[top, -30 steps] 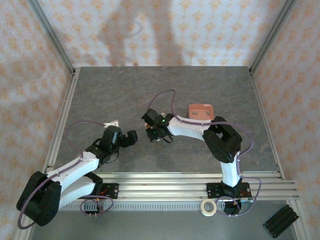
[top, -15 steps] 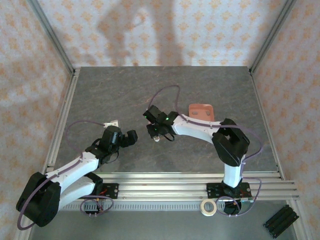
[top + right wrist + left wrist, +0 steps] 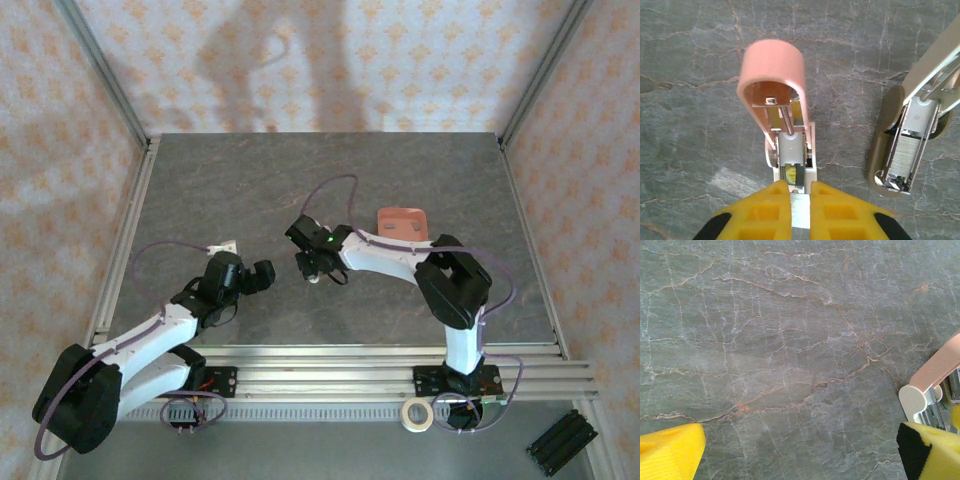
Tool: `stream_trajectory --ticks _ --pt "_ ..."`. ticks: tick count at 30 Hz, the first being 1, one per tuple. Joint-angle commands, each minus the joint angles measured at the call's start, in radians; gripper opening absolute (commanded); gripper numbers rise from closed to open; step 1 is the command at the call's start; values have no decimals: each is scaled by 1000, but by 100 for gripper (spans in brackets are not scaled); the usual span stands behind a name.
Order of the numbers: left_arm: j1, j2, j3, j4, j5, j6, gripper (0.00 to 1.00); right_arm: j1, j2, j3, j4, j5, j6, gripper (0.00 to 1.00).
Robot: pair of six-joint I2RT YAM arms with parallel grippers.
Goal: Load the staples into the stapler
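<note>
The stapler point(image 3: 773, 67) stands open on the table, its pink lid tipped up and its slim metal channel point(image 3: 790, 150) facing my right gripper point(image 3: 800, 187). That gripper is shut on a thin silvery strip of staples point(image 3: 800, 209), held just short of the channel's near end. From above, the right gripper point(image 3: 312, 266) sits mid-table. My left gripper point(image 3: 262, 274) hovers to its left, jaws wide open over bare table with nothing between them point(image 3: 800, 455). A pink arm with a white rounded end point(image 3: 935, 375) shows at the right edge of the left wrist view.
Right of the pink stapler lies a tan stapler-shaped thing point(image 3: 910, 145), open, with a row of staples in its channel. A salmon-pink tray point(image 3: 402, 222) sits behind the right arm. A small white tag point(image 3: 224, 246) lies by the left arm's cable.
The right arm's elbow has swung out and back a little while its gripper stays near the same spot. The left arm has not moved.
</note>
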Motion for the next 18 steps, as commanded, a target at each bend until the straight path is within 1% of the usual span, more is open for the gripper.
stream_trajectory --ticks 1,18 --pt "9 -5 -12 22 -2 -5 99 2 17 24 10 19 25 12" --pt "9 -7 -13 21 -4 -2 99 2 43 35 32 34 42 12"
